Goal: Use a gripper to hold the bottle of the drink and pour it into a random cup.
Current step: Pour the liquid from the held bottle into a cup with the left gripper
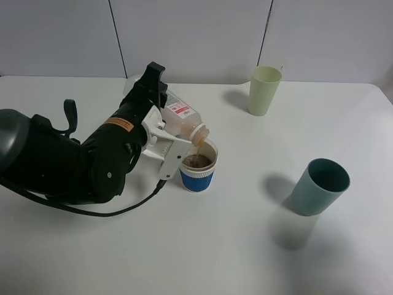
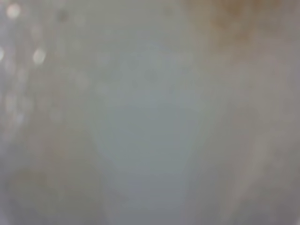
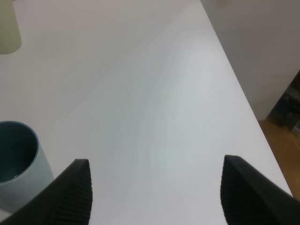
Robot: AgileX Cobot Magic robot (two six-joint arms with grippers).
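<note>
**Brown drink streams from a tipped bottle into the blue-sleeved cup**

Brown drink [image 1: 198, 161] lies in the white paper cup [image 1: 198, 175], and a thin stream links it to the mouth of the bottle [image 1: 182, 117] just above. The bottle is tilted well past level. Its long axis runs from far left, where the base sits high, to near right, where the pale neck dips over the far-left part of the cup's rim. The pink label faces up and to the right. The cup stands upright left of the table's middle.

One bottle is in view, and three cups: the paper cup with the blue ribbed sleeve, a pale green cup [image 1: 264, 91] upright at the far side right of middle, and a teal cup [image 1: 320, 186] upright at the near right, well apart from the others. All stand on the white table [image 1: 184, 252].

The left arm [image 1: 73, 163] reaches in from the left edge, low over the table, its wrist rolled so the white bracket sits beside the paper cup. The left gripper [image 1: 153, 92] is clamped on the bottle's body, with one black finger showing across the base end. Its wrist view is a pale blur with a brown tint in one corner.

The right gripper [image 3: 157, 197] hangs over bare table with its ribbed black fingers [image 3: 70, 192] spread wide, pinching nothing, the teal cup beside one finger.
</note>
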